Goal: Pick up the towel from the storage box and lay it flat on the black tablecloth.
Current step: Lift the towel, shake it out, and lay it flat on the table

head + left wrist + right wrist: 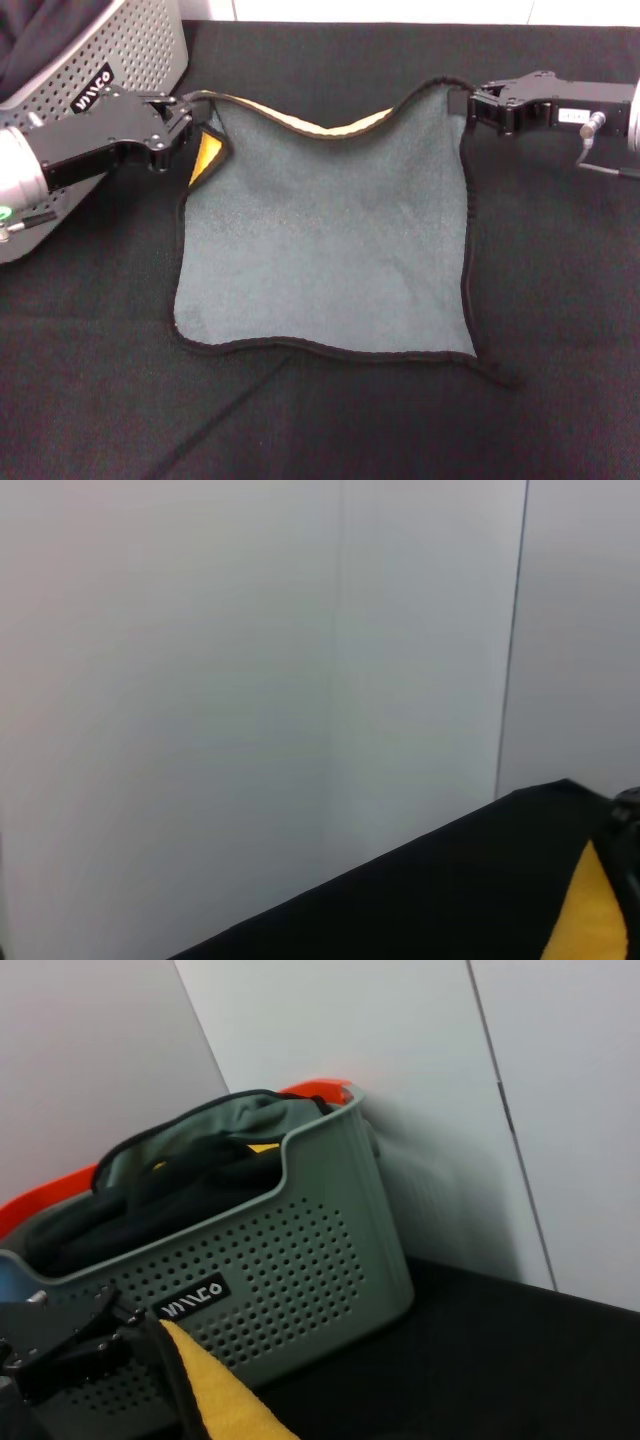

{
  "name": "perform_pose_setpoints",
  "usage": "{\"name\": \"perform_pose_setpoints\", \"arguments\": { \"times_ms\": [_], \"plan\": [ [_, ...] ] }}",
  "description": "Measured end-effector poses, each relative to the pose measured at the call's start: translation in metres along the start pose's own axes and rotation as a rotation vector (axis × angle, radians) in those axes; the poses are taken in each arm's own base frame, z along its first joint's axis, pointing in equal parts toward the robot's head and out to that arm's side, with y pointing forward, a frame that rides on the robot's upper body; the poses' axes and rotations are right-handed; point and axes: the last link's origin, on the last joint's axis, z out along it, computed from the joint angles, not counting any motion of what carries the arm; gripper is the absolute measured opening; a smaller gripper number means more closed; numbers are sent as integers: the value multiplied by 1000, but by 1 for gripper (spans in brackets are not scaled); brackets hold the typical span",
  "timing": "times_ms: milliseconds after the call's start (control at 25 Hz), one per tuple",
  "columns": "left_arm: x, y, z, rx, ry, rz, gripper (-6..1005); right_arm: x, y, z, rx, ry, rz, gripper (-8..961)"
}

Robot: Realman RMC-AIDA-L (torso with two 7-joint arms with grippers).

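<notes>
Left end effector (183,118) clenched on the towel's far-left corner, just in front of the storage box (130,50); right end effector (468,105) clenched on the far-right corner. Towel (325,255) out of the box, spread grey-green face up over the black tablecloth (560,330), near edge resting on the surface, far edge slack between the two grips and curling to show orange-yellow underside. Left corner folded over, yellow face exposed.

Step in hand, as judged: final spreading and lay-down. Next move likely calls for pulling the far edge taut, lowering both corners to the surface, flattening the folded left corner, then releasing.

Towel: soft terry, roughly square, thin black hem, wavy near edge. Box: light grey, perforated walls, small black label, more fabric inside per right wrist view. Tablecloth: matte black, faint creases.
</notes>
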Motion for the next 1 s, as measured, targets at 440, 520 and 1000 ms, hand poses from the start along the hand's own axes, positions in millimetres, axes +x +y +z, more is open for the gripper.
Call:
{"name": "perform_pose_setpoints", "arguments": {
  "times_ms": [440,520,1000],
  "plan": [
    [-10,4,14,37,-36,47,9,6,-5,5,47,38,-4,16],
    [-13,5,16,48,-44,57,9,6,-7,7,66,38,-1,16],
    [-20,-1,29,113,-79,111,10,9,-13,13,114,70,-1,16]
  ]
}}
